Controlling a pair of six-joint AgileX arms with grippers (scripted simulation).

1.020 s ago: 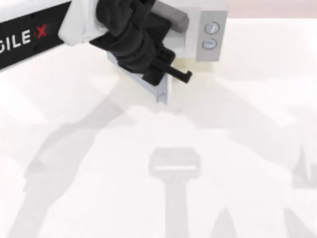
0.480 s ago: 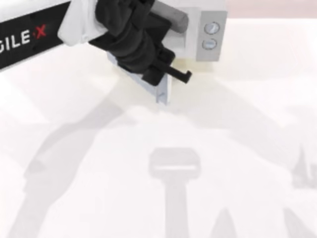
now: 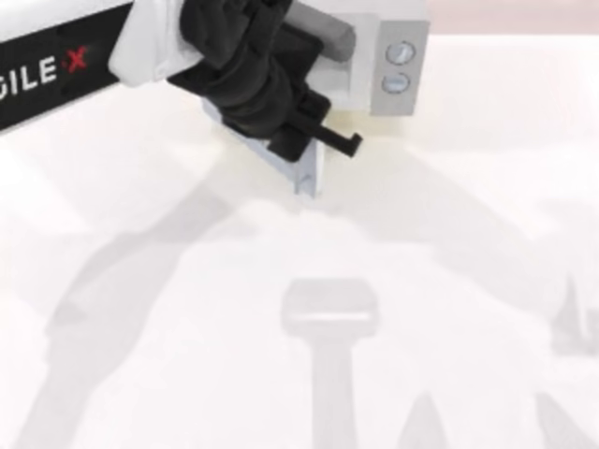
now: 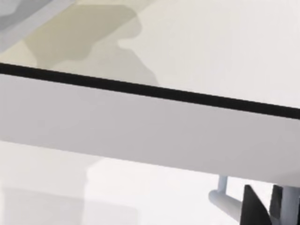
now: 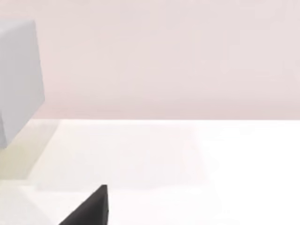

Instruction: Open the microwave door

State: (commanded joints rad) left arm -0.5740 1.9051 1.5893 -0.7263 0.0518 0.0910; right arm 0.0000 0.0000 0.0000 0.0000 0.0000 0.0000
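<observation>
The microwave [image 3: 401,67] stands at the table's far edge and also shows in the right wrist view [image 5: 16,79]. Its door [image 3: 306,174] is swung outward toward the table's middle, showing the pale interior behind it. My left gripper [image 3: 328,140] reaches down over the door's free edge. In the left wrist view the door [image 4: 140,126] fills the middle as a grey band, and my left gripper [image 4: 265,201] has its dark fingers [image 4: 253,211] shut around the slim handle [image 4: 224,201]. Of my right gripper only one dark fingertip [image 5: 96,206] shows, away from the microwave.
The two round knobs [image 3: 400,52] sit on the control panel to the right of the door opening. My left arm's black link [image 3: 65,56] crosses the far left. Shadows of both arms lie on the pale tabletop [image 3: 449,281].
</observation>
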